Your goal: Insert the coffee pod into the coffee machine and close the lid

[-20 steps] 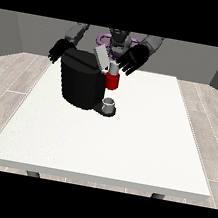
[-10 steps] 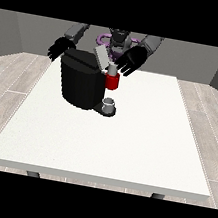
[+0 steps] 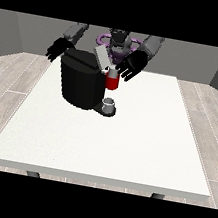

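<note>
Grey walls and a pale plank floor [image 3: 8, 70] surround a large white desk [image 3: 125, 144], with the robot [image 3: 118, 41] standing behind its far edge. On the far left part of the desk sits a black coffee machine [image 3: 80, 83], a bulky dark body with its grey lid [image 3: 101, 58] tilted up and open at the top right. A red part [image 3: 112, 82] shows at the front of the machine, just under the lid, and below it a small grey cup [image 3: 109, 103] stands on the machine's dark base plate. The coffee pod cannot be told apart for certain; a small pale shape just above the red part, at the mouth of the machine, may be it.

The hand at the view's right [image 3: 130, 66] hangs just beside the raised lid and above the red part, its fingers spread apart and pointing down toward the desk; whether it touches the lid or anything else cannot be told. The hand at the view's left [image 3: 57, 50] is held behind the upper left corner of the machine, with its fingers apart and relaxed, holding nothing that shows. Both forearms reach forward from the robot's shoulders over the back of the desk.
</note>
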Motion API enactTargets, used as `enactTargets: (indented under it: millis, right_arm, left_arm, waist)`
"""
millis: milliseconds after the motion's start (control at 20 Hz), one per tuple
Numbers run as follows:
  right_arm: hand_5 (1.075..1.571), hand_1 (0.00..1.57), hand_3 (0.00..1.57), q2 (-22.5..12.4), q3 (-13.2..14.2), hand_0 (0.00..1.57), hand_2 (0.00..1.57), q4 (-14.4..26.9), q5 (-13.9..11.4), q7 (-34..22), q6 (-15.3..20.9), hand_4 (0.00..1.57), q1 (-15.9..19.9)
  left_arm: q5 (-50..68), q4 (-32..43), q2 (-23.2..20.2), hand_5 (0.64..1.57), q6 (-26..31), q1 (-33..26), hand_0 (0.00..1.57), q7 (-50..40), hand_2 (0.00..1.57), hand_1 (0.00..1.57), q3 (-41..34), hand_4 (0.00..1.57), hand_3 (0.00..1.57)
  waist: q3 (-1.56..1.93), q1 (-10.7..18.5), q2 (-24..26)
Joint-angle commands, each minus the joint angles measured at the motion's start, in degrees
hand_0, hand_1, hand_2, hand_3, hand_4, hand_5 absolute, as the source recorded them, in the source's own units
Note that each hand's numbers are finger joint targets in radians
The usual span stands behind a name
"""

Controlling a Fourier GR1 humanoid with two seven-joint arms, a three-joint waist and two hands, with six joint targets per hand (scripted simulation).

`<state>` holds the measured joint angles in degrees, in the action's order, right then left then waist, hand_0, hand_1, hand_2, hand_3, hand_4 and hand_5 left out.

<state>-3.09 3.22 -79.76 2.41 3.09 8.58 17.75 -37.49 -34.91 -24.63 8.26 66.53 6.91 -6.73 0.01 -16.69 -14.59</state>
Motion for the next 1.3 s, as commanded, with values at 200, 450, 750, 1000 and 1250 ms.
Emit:
enactTargets:
  millis: [200,450,750,1000,1250]
  right_arm:
    - [1.571,0.0,0.0,0.1,-0.1,0.0,0.0,-0.9,-0.8,-2.7,1.7,0.4,1.2]
    - [1.571,0.0,0.0,1.0,-0.2,0.0,0.0,0.8,-1.5,0.8,2.4,0.38,0.2]
    - [1.571,0.0,0.0,-0.2,0.9,0.0,0.0,-0.2,0.0,1.2,0.7,0.43,0.4]
    - [1.571,0.0,0.0,-1.1,1.8,0.0,0.0,-0.2,1.5,-1.9,-0.1,0.42,1.5]
    - [1.571,0.0,0.0,0.9,1.0,0.0,0.0,4.0,-0.7,3.8,1.6,0.41,-0.4]
  left_arm:
    - [-1.8,0.7,0.8,1.571,-1.1,-0.2,1.2,0.0,1.23,1.2,0.9,0.46,1.09]
    - [-1.4,-0.1,0.1,1.571,0.1,0.7,1.12,1.1,1.16,1.12,0.5,0.44,0.99]
    - [-2.6,0.3,-1.8,1.571,-1.2,-0.3,1.06,3.4,1.12,1.06,0.4,0.37,0.96]
    - [-2.8,0.1,-0.1,1.571,-0.2,-0.9,1.02,3.4,1.09,1.02,1.2,0.37,0.9]
    - [-5.4,-0.3,-0.8,1.571,5.2,0.4,0.0,2.8,0.0,0.0,4.5,0.0,0.0]
  waist:
    - [-0.01,-0.3,-0.5]
    - [0.0,0.9,-0.8]
    - [-0.01,0.3,-2.5]
    - [-0.01,1.1,0.0]
    - [0.03,2.9,0.0]
